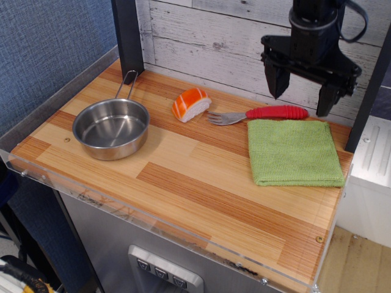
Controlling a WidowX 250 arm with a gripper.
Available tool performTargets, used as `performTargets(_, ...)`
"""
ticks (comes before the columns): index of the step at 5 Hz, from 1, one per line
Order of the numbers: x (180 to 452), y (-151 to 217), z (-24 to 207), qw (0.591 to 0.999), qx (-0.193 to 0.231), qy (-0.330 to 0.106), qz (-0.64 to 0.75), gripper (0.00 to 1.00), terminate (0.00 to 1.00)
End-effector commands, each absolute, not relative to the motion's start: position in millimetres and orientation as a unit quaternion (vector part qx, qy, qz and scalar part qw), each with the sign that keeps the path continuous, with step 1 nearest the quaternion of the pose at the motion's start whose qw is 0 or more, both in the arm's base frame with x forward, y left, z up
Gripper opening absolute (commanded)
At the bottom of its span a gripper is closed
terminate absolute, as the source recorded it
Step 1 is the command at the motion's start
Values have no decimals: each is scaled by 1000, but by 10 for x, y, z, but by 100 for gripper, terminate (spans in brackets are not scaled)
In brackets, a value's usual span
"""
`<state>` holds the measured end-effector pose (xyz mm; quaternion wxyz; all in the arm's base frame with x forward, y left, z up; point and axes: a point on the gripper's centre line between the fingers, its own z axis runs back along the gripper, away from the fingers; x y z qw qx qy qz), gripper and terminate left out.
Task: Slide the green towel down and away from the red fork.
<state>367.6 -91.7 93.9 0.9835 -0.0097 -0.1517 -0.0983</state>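
Observation:
The green towel [294, 152] lies flat and folded at the right end of the wooden table [183, 183]. Its far edge touches the red fork [259, 114], which lies along the back with its metal tines pointing left and its red handle to the right. My gripper [299, 102] hangs open in the air above the fork's handle and the towel's far edge. Its two dark fingers [274, 79] are spread wide, with nothing between them.
A steel pan [112, 127] sits at the left of the table, handle toward the back. An orange-and-white sushi piece [190, 104] lies just left of the fork's tines. A whitewashed plank wall [208, 36] stands behind, with dark posts at both sides.

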Motion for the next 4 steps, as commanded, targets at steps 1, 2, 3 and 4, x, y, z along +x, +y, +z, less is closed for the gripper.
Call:
performTargets(1,3812,-964,765,983,-3,-142,-115,100,0)
performTargets(2,3771,-993,589,985,4,-121,-125,100,0)
performTargets(3,3739,-995,446,986,6,-103,-131,100,0)
performTargets(4,3688,-986,319,986,10,-93,-136,100,0)
